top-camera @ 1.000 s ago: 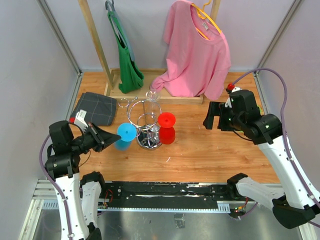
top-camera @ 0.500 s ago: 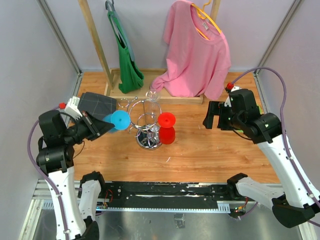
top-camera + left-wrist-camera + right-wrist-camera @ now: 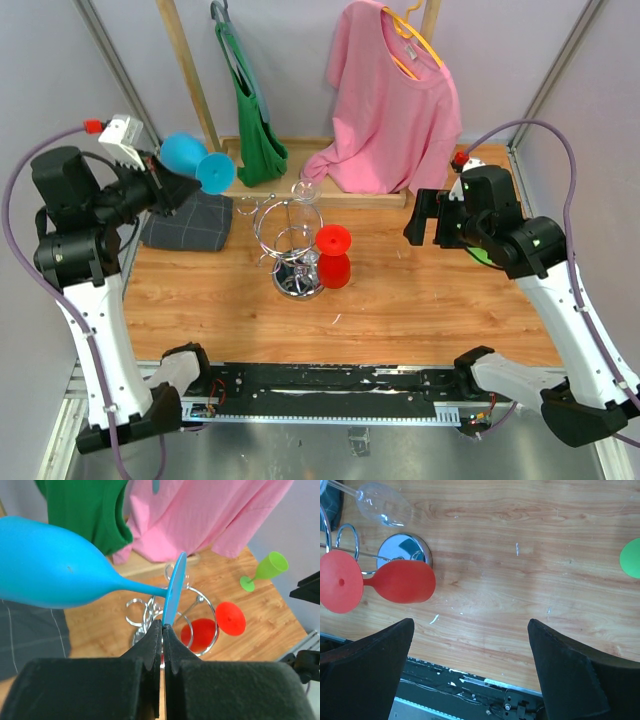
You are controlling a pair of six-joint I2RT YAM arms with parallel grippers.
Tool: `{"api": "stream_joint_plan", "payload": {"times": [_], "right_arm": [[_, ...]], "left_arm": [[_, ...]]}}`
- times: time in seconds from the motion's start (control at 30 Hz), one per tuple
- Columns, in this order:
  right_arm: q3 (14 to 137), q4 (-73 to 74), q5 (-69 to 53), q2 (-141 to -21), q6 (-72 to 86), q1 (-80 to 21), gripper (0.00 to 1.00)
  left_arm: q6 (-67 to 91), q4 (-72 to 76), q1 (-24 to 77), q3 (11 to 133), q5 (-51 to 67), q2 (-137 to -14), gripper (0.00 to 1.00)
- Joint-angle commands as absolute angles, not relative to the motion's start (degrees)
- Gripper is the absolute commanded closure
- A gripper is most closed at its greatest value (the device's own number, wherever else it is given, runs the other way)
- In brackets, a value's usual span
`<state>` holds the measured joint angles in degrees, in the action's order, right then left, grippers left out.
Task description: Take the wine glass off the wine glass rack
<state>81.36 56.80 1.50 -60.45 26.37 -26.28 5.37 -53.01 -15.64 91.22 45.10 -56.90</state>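
The chrome wine glass rack [image 3: 290, 240] stands mid-table, and it also shows in the left wrist view [image 3: 141, 614] and by its base in the right wrist view [image 3: 404, 550]. A red wine glass [image 3: 333, 255] hangs on its right side. A clear glass [image 3: 303, 190] hangs at its back. My left gripper [image 3: 178, 187] is raised high at the far left, well clear of the rack. It is shut on the foot of a blue wine glass [image 3: 50, 570], which lies sideways. My right gripper [image 3: 420, 230] is open and empty, to the right of the rack above bare wood.
A wooden garment frame at the back holds a green shirt [image 3: 255, 110] and a pink shirt [image 3: 395, 100]. A grey folded cloth [image 3: 190, 220] lies at back left under my left gripper. A green wine glass [image 3: 267, 567] stands far right, near my right arm.
My left gripper has carried the blue wine glass up and to the back left, from beside the rack to high over the grey cloth. The right arm has barely moved.
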Motion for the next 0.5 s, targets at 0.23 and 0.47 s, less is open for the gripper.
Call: {"api": "stream_joint_plan", "payload": {"times": [0.23, 0.47], "right_arm": [[89.8, 55.4, 0.0, -63.4, 25.0, -23.6, 0.01], [93.6, 57.3, 1.8, -63.1, 25.2, -23.0, 0.02]], "left_arm": [[0.5, -46.2, -6.3, 110.7, 56.7, -70.2, 1.00], [3.6, -40.7, 9.7, 116.2, 53.2, -74.6, 1.00]]}}
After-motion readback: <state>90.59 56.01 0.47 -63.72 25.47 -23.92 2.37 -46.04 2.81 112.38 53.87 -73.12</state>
